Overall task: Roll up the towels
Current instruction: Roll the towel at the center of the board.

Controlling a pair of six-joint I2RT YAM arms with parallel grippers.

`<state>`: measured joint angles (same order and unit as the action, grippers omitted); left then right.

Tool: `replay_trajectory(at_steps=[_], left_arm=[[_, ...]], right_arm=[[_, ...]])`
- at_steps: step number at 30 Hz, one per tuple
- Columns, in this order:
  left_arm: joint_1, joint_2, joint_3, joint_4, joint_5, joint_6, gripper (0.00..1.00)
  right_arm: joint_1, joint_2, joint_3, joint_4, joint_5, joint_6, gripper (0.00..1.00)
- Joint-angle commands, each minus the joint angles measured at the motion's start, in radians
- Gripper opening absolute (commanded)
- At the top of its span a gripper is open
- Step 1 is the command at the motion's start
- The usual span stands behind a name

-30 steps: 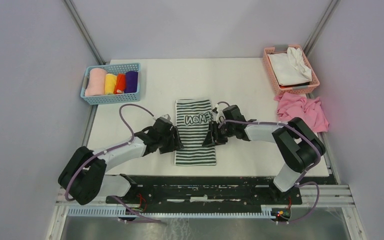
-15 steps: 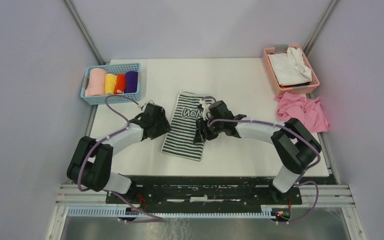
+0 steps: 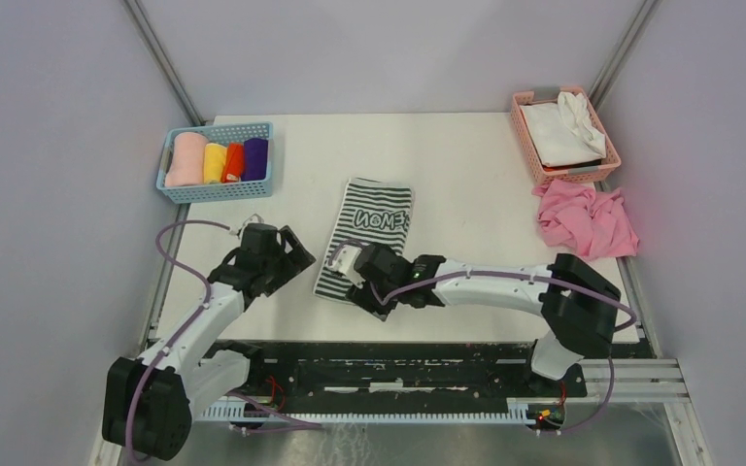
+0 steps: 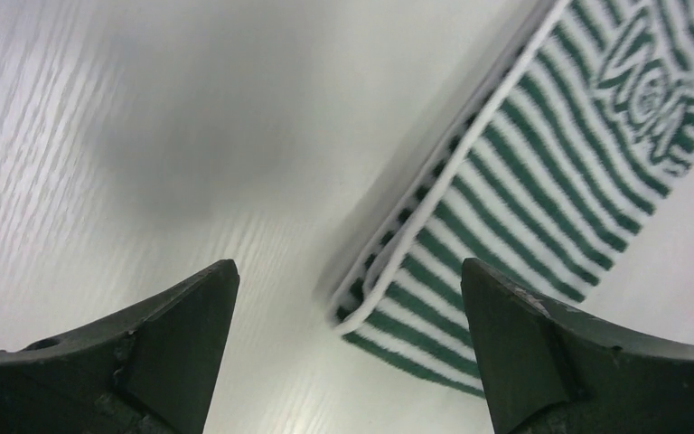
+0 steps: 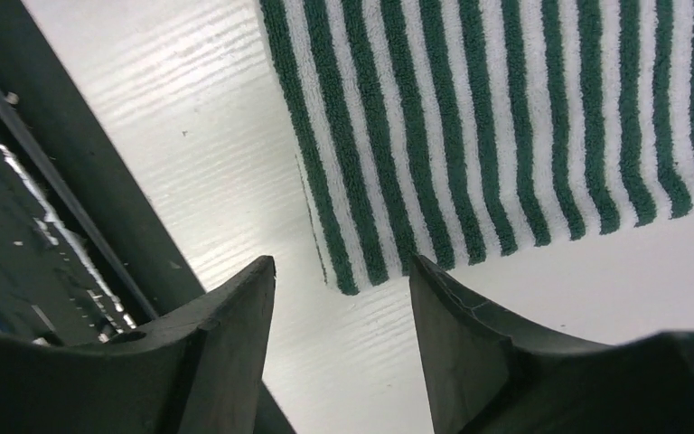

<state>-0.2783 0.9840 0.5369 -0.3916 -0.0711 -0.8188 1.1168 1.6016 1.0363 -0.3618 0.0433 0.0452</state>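
The striped towel lay flat and unrolled on the white table, folded into a long strip and turned at a slant, its lettered end farther from the arms and its plain end toward them. In the left wrist view the striped towel showed a white-bound edge and part of the dark green lettering. In the right wrist view the striped towel showed only green and white bands and one near corner.

The left gripper hovered just to the left of the towel's near half, apart from it, with its jaws spread wide and nothing between them. In its own camera the left gripper framed the towel's near left corner and bare tabletop. The right gripper hung over the towel's near end. Seen from its wrist, the right gripper had its jaws parted, the towel's corner showing in the gap beyond them, and no cloth was pinched.

Well to the left of the towel and beyond it stood a blue basket, holding the purple cloth, rolled, at the end nearest the towel, beside an orange roll, a yellow roll and a pink roll. Well to the towel's right lay a crumpled pink cloth, and beyond that a pink basket with a white cloth inside.
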Motion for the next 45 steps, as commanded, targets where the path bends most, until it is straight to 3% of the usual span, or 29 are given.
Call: replay_trajectory(at_steps=[1,7,11,19,28,38,45], left_arm=[[0.032,-0.042,-0.048,-0.045,0.088,-0.086,0.99],[0.039,-0.085,-0.092,-0.039,0.126,-0.132,0.99],[0.039,-0.075,-0.094,-0.047,0.138,-0.141,1.0],[0.031,-0.097,-0.136,-0.009,0.193,-0.211,0.94],[-0.056,-0.186,-0.186,0.023,0.169,-0.391,0.92],[-0.129,-0.072,-0.163,0.147,0.056,-0.492,0.82],[-0.13,0.044,-0.089,0.154,-0.051,-0.449,0.63]], right_arm=[[0.046,0.077,0.073,-0.041,0.142,-0.127,0.65],[0.067,0.157,0.083,-0.042,0.147,-0.161,0.63],[0.068,0.207,0.079,-0.038,0.137,-0.164,0.56],[0.037,0.198,0.094,-0.029,0.013,-0.056,0.02],[-0.114,0.106,0.037,0.129,-0.289,0.192,0.01],[-0.134,0.169,0.055,0.152,-0.303,0.263,0.01],[-0.135,0.189,0.057,0.152,-0.316,0.265,0.01]])
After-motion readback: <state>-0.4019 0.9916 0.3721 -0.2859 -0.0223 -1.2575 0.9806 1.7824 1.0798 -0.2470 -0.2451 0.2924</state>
